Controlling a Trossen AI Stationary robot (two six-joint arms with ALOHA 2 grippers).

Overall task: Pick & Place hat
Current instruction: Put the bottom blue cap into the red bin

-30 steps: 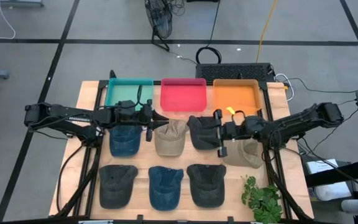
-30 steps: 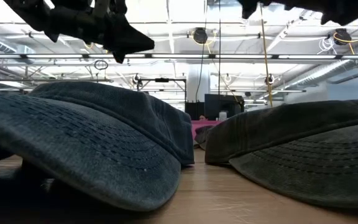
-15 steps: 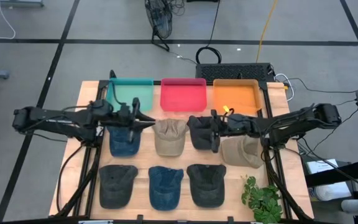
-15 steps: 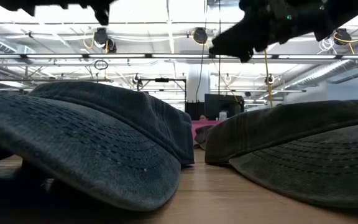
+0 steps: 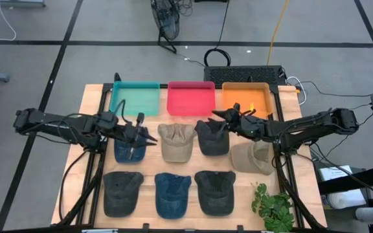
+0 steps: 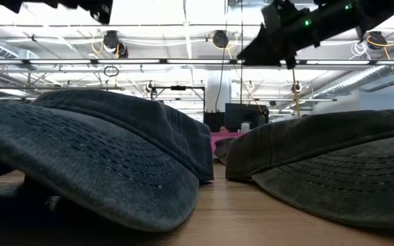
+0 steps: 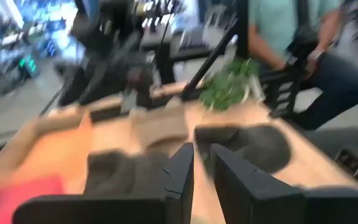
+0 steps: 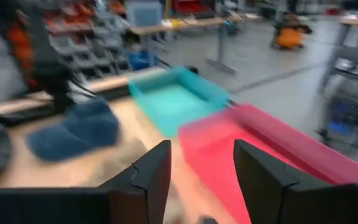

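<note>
I read seven hats laid out on the worktop (image 5: 89, 162) in two rows, with three trays along its far edge: a teal tray (image 5: 135, 98), a red tray (image 5: 190, 98) and an orange tray (image 5: 245, 100). The back row holds a blue hat (image 5: 129, 147), a tan hat (image 5: 176, 142), a dark hat (image 5: 212, 137) and, toward the right edge, a second tan hat (image 5: 252, 157); the front row holds a charcoal hat (image 5: 122, 193), a second blue hat (image 5: 172, 194) and a second dark hat (image 5: 215, 191). I judge the grid layout keeps each hat separately reachable, with the trays behind as likely drop points. My left gripper (image 5: 137, 137) hangs over the blue hat at the left of the back row; in the left wrist view its fingers (image 7: 180, 171) stand close together with only a narrow gap, and they hold nothing. My right gripper (image 5: 223, 116) sits above the far rim of the dark hat, between the red and orange trays; in the right wrist view its fingers (image 8: 155, 169) are partly open and empty. I judge this a pre-grasp pose, with neither arm yet touching a hat. The left jaws would need widening before descent.
</note>
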